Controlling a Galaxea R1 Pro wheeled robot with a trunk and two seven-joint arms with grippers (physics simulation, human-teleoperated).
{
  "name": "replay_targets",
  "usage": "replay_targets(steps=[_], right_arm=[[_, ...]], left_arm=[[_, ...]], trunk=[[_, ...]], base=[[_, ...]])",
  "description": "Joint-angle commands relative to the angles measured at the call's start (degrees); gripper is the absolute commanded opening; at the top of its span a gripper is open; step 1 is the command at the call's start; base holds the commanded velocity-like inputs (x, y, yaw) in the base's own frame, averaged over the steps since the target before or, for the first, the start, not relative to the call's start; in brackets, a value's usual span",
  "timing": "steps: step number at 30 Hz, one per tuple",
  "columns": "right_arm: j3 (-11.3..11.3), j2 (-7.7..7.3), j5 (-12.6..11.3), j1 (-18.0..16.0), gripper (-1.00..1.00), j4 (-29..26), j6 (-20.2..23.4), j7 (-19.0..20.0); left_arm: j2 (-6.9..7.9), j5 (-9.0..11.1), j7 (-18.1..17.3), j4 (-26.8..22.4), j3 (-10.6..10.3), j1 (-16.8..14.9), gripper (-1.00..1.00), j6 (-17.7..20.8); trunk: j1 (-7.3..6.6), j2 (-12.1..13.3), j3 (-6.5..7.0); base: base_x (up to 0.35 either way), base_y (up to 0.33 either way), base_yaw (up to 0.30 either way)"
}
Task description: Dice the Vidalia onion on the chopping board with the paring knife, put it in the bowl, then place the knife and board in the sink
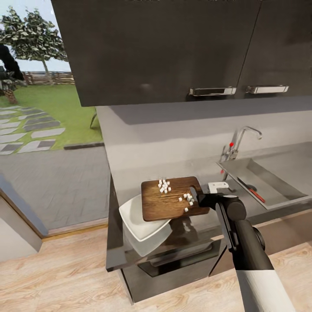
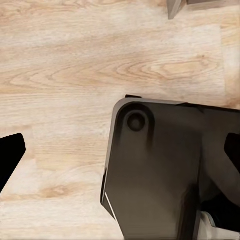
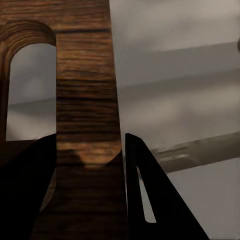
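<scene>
Head view: right tool (image 1: pixel 200 200) clamped on chopping board (image 1: pixel 171 201) handle end, board raised over bowl (image 1: pixel 141 225), bowl half hidden. Diced onion (image 1: pixel 164 185) on board. Paring knife (image 1: pixel 251 190) in sink (image 1: pixel 277 175). Grey desk (image 1: pixel 117 247).

Left wrist: left tool's black fingertips (image 2: pixel 11 155) apart over wooden floor (image 2: pixel 75 70).

Right wrist: fingers (image 3: pixel 150 200) gripping board.

A dark robot base (image 2: pixel 165 175) stands on the light wooden floor (image 2: pixel 75 65), claw fingertips (image 2: pixel 10 152) spread apart
</scene>
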Motion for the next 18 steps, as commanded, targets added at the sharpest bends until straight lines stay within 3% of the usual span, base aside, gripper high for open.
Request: replay_targets(steps=[1,18], right_arm=[[0.0,0.02,0.5,-0.1,-1.00,0.1,0.3,0.4],[-0.2,-0.04,1.1,-0.1,-1.00,0.0,0.5,0.4]], left_arm=[[0.10,0.5,0.5,0.0,-0.4,0.0,1.00,-0.2],[-0.39,0.5,0.4,2.0,-0.4,0.0,1.00,-0.1]], trunk=[[0.04,-0.1,-0.09],[0.04,-0.1,-0.07]], base=[[0.000,0.000,0.000],[0.000,0.000,0.000]])
